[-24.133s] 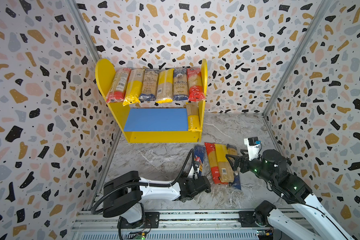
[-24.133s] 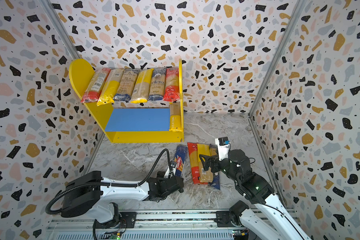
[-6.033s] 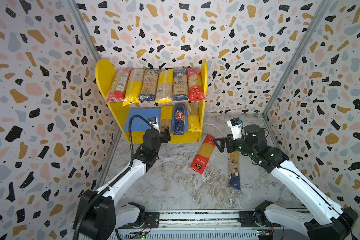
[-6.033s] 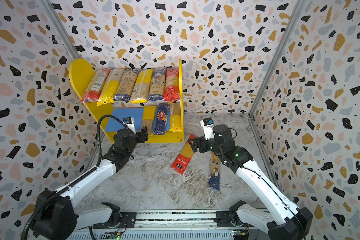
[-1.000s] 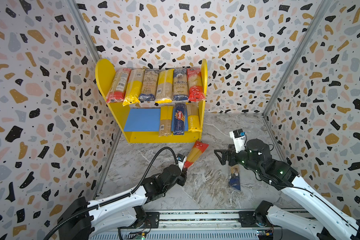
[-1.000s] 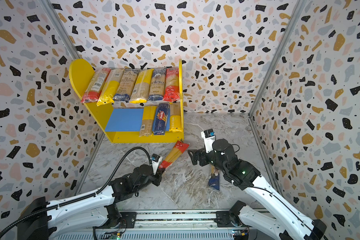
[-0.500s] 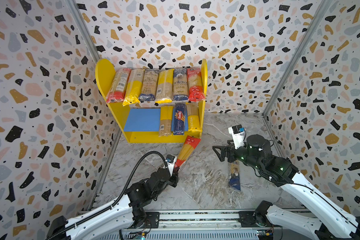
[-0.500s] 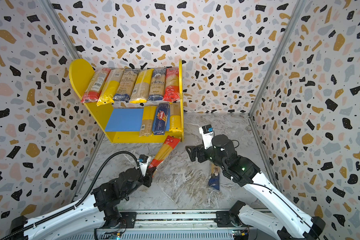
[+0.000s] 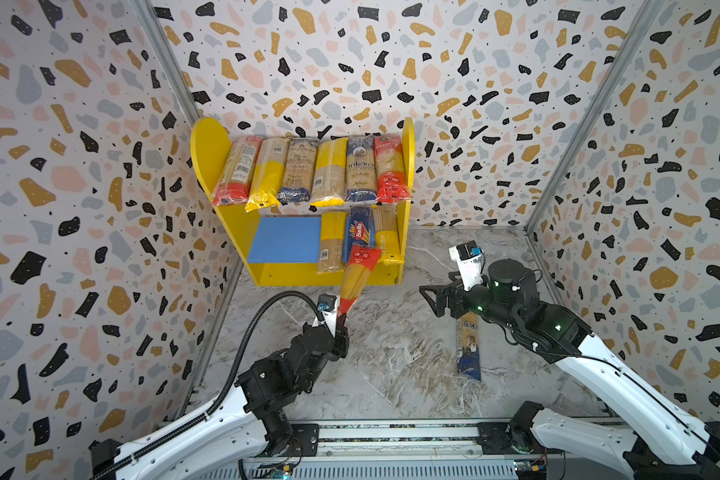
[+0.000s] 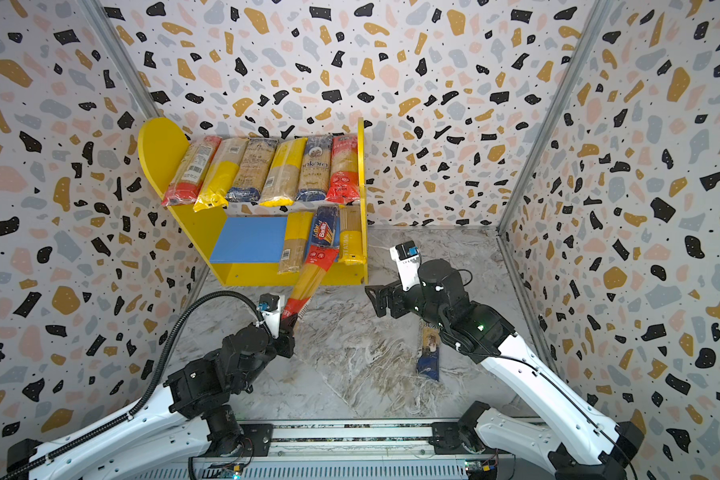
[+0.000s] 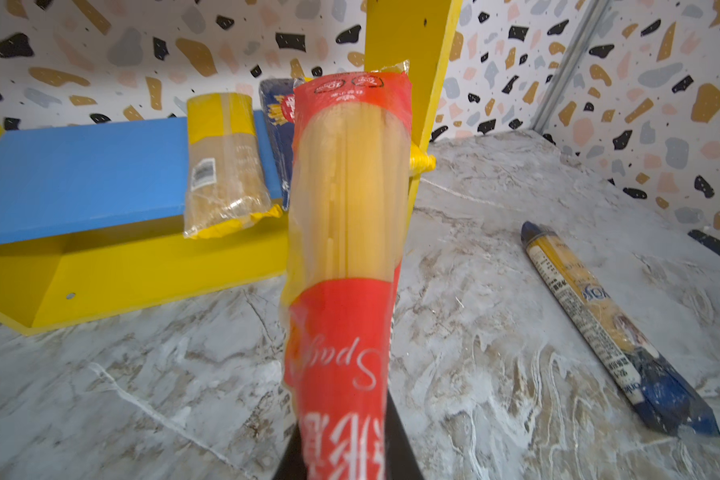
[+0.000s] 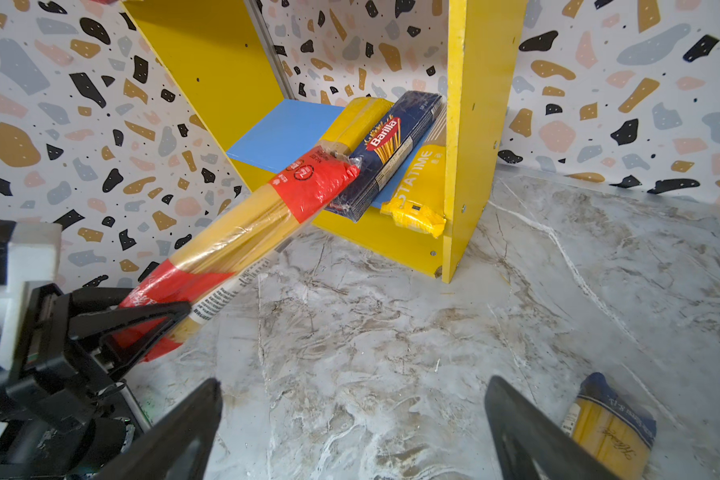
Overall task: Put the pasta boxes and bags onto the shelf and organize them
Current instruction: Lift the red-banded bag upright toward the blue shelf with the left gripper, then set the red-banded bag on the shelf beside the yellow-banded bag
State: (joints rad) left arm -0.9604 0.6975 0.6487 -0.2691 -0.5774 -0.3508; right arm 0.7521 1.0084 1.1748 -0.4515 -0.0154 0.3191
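Note:
My left gripper [image 9: 341, 321] is shut on the near end of a red-and-clear spaghetti bag [image 9: 356, 278]. The bag slants up toward the shelf [image 9: 267, 274], and its far red end lies over the front of the dark blue Barilla box [image 9: 359, 232] on the blue lower board [image 9: 283, 241]. A yellow bag [image 9: 331, 241] and a yellow-ended bag [image 9: 387, 239] flank the box. Several packs [image 9: 312, 172] fill the upper tier. My right gripper [image 9: 429, 297] hovers open and empty right of the shelf. A dark blue bag [image 9: 468, 345] lies on the floor under that arm.
Terrazzo-patterned walls close in the left, back and right sides. A metal rail [image 9: 391, 432] carrying both arm bases runs along the front. The left arm's black cable [image 9: 267, 307] loops above the marble floor [image 9: 391, 361]. The lower board's left half is bare blue.
My left gripper has carried the red bag up and toward the shelf, so its far end now overlaps the lower tier's front. The right gripper drifted slightly toward the shelf, staying open.

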